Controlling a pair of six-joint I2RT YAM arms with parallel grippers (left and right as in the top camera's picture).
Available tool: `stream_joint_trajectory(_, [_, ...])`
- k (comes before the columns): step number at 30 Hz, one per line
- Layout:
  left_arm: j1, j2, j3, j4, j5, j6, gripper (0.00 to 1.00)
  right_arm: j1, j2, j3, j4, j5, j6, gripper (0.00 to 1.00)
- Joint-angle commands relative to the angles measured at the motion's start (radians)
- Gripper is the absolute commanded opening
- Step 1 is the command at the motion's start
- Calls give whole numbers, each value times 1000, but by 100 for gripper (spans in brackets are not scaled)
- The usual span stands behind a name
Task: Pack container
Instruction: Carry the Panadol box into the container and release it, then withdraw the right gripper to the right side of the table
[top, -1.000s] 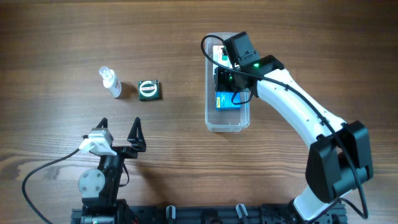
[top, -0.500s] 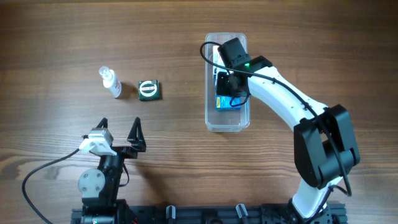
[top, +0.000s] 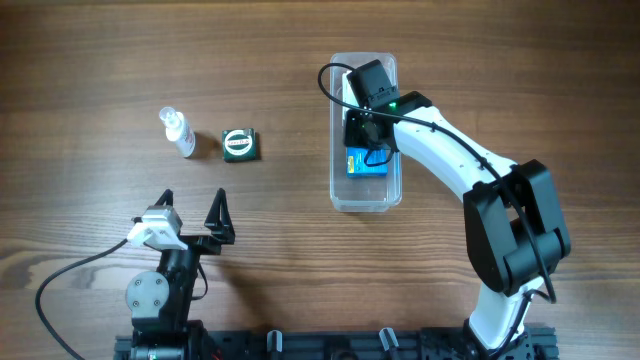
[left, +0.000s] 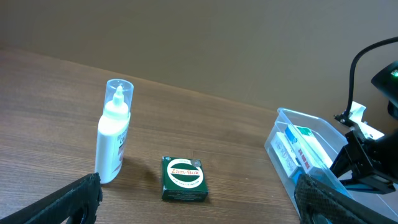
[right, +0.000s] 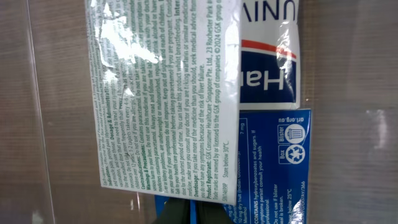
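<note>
The clear container (top: 337, 185) stands right of centre and shows at the right of the left wrist view (left: 280, 146). Inside it lie a blue box (top: 368, 165) and a white box with green print (right: 168, 93), the white one partly over the blue one (right: 273, 168). My right gripper (top: 362, 128) is down inside the container with its dark fingers (right: 189, 214) close together. Their tips are hidden under the white box's edge. My left gripper (top: 190, 212) is open and empty near the front left, its fingers framing the left wrist view (left: 202, 210).
A small white bottle with a clear cap stands at the left, also in the left wrist view (left: 113, 140). A green Zam-Buk box (top: 240, 144) lies beside it (left: 185, 179). A black cable loops over the container's far end.
My right gripper has shifted a little towards the container's far end and lower into it, with the arm swinging left. The left arm has not moved.
</note>
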Motion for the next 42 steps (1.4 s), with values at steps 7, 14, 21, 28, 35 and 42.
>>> stream_joint_trajectory(7, [8, -10, -5, -6, -10, -10, 100, 6, 13, 7, 16, 91, 26, 4])
stream_joint_trajectory(14, [8, -10, -5, -6, -10, -10, 100, 6, -45, 19, 8, 64, 23, 8])
stream_joint_trajectory(21, [8, -10, -5, -6, -10, -10, 100, 1, -263, 27, -15, 71, -1, 18])
stream_joint_trajectory(28, [8, -10, -5, -6, -10, -10, 100, -148, -551, 27, -95, 229, 0, 95])
stream_joint_trajectory(35, [8, -10, -5, -6, -10, -10, 100, -546, -576, 17, -242, 242, 3, 100])
stream_joint_trajectory(42, [8, -10, -5, -6, -10, -10, 100, -782, -406, 16, -243, 45, 4, 100])
